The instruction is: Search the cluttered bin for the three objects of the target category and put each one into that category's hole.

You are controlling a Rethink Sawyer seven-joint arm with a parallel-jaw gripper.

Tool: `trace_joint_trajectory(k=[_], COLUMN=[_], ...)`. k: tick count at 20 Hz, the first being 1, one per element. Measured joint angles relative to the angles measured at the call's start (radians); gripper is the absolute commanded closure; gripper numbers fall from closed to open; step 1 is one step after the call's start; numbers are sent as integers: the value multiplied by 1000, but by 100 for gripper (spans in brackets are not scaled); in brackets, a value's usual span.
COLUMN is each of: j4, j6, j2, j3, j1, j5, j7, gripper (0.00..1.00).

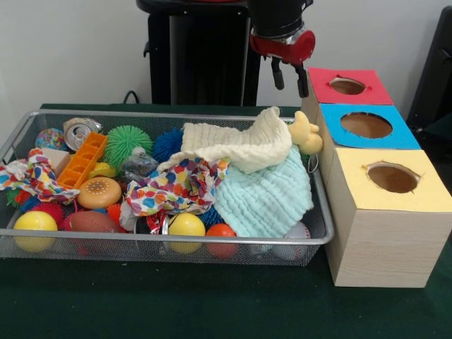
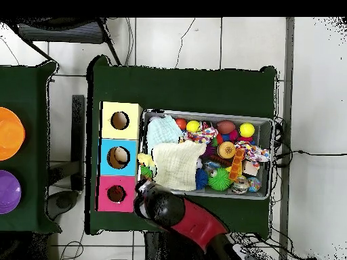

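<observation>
While its two black fingers (image 1: pixel 278 73) hang apart with nothing between them, the gripper (image 1: pixel 290 76) hovers above the bin's far corner, just beside the red box top. The hole (image 1: pixel 347 86) in that red top is open and dark in the front view; overhead it sits at (image 2: pixel 116 193), next to the arm's (image 2: pixel 181 218) red and black bulk. A pale yellow toy (image 1: pixel 306 133) hangs over the bin's rim on the box side, touching the blue-topped box, its head poking out from under a cream cloth (image 1: pixel 238 145). Overhead the same toy (image 2: pixel 146 160) lies between bin and blue top. The bin (image 1: pixel 176 240) holds the cream cloth draped over a mint cloth (image 1: pixel 267 199), with a dotted cloth (image 1: pixel 180 187) beside them. Farther from the box: green spiky ball (image 1: pixel 127 143), blue spiky ball (image 1: pixel 167 143), orange tray (image 1: pixel 82 159), crushed can (image 1: pixel 78 131), toy burger (image 1: pixel 99 192), brown football (image 1: pixel 92 222), yellow balls (image 1: pixel 35 224) along the near rim. Orange and brown toys can be seen in both views.
</observation>
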Motion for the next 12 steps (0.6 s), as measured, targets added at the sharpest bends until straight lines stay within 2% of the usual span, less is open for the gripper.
trace_joint_trajectory(k=[5,12], j4=[0,0], j6=[-17,-99], j2=[0,17], j3=[38,100], j1=[-27,-43], j5=[10,12], j7=[0,1], gripper=[0,0])
